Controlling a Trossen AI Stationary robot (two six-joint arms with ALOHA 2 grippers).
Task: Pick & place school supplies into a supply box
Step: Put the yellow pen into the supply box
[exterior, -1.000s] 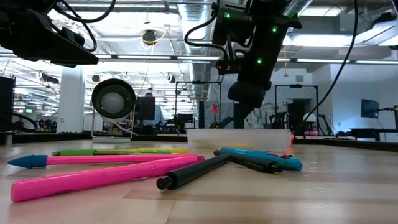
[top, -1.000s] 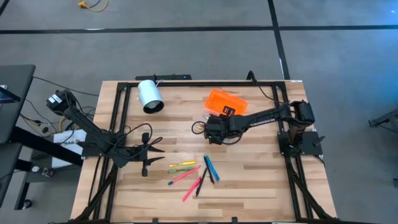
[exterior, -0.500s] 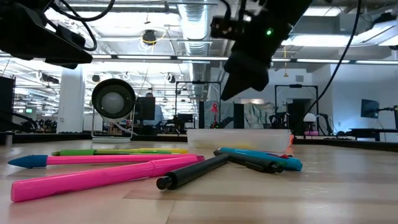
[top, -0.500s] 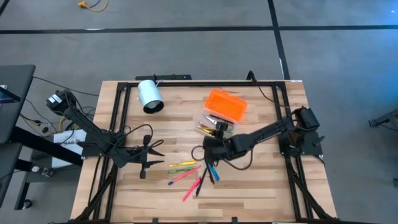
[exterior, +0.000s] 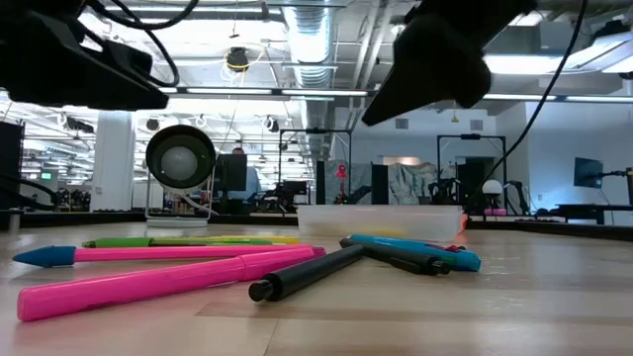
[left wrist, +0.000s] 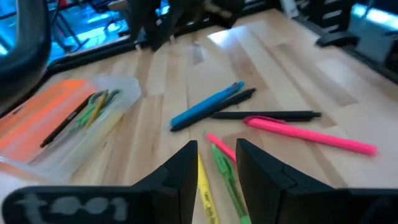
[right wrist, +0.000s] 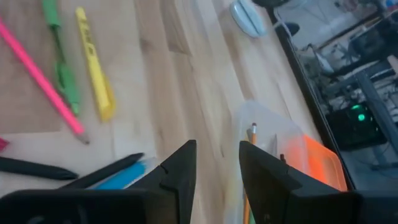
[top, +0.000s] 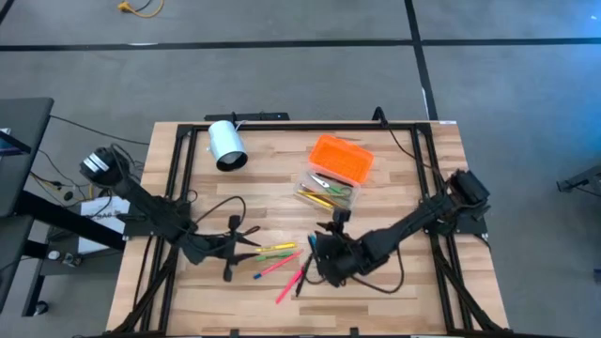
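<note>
Two slim dark arms trailing looped black cables (each gripper has blocky black fingers)

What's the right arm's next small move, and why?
Probably draw the right tool back from the pens toward the front right, without closing. It hovers open and empty over the loose pens, the blue one to the left of its fingers in the right wrist view. The supply box lies open with a few items inside. The left tool is by the yellow pen, also empty.
</note>
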